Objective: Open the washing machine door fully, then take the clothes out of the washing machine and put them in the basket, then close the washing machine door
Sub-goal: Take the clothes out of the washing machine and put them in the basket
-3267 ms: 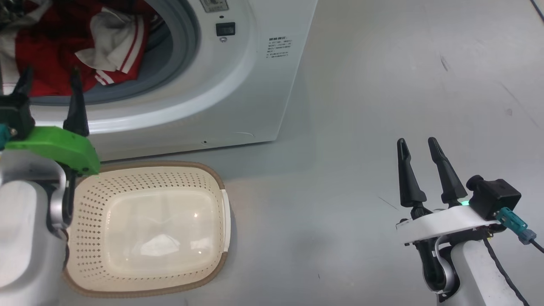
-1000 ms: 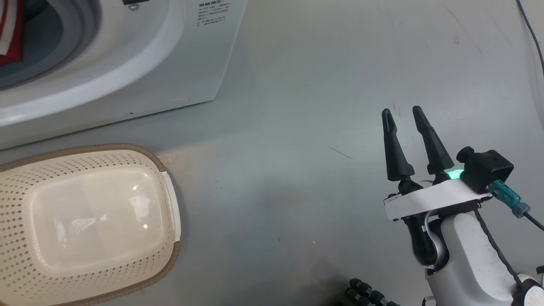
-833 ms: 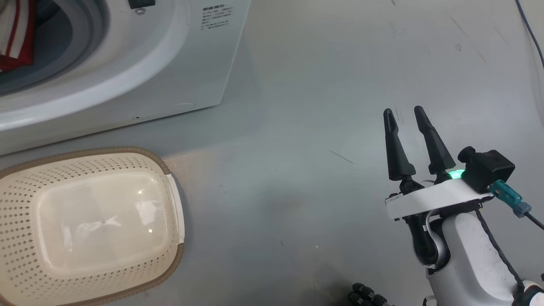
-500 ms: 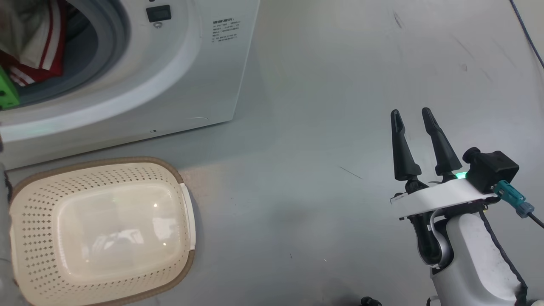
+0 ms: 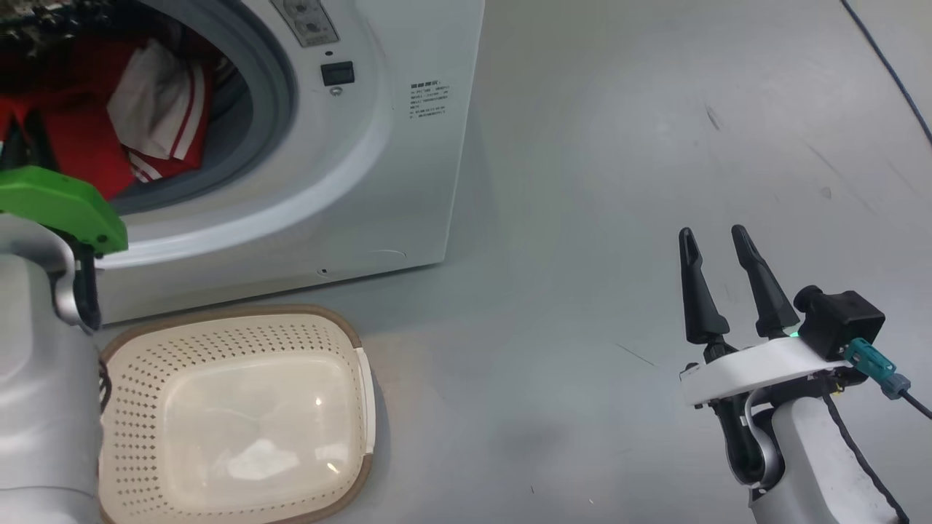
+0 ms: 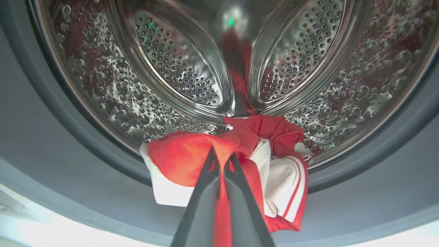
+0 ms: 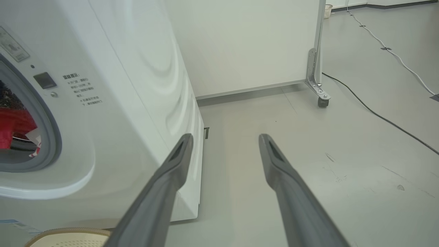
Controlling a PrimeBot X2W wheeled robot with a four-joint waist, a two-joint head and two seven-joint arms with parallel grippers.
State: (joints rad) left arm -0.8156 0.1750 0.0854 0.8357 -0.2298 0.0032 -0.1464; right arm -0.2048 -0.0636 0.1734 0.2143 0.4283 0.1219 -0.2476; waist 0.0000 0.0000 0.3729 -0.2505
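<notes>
1. The clothes (image 6: 185,157) are what I check first. They lie heaped at the bottom front of the dimpled steel drum (image 6: 178,68), inside the white washing machine (image 5: 408,182).
2. They are bright red with white panels and narrow red-and-white striped edging. 1 white fold droops toward the grey rubber ring (image 5: 280,109).
3. My left gripper (image 6: 222,161) is in the drum mouth with its tips against the red heap. Its 2 dark fingers are drawn almost together, with a strip of red cloth pinched between them (the red fills the whole gap in my left wrist view), so I read it as clamped on the clothes.
4. From the head camera, the pale left forearm (image 5: 36,393) rises along the left edge. Its green wrist bracket (image 5: 62,207) sits at the lower lip of the opening.
5. The basket (image 5: 218,314) is cream and perforated, with a brown woven-look rim. It stands on the grey floor (image 5: 582,182) just in front of the machine, below the opening.
6. My right gripper (image 5: 713,236) hangs over the floor, well to the right of the machine. Its fingers point forward and are spread with a clear gap, gripping nothing.
7. My right wrist view looks past the machine's side to a white panel (image 7: 247,44) on a castor (image 7: 322,101). A dark cable (image 7: 377,116) runs across the floor.
</notes>
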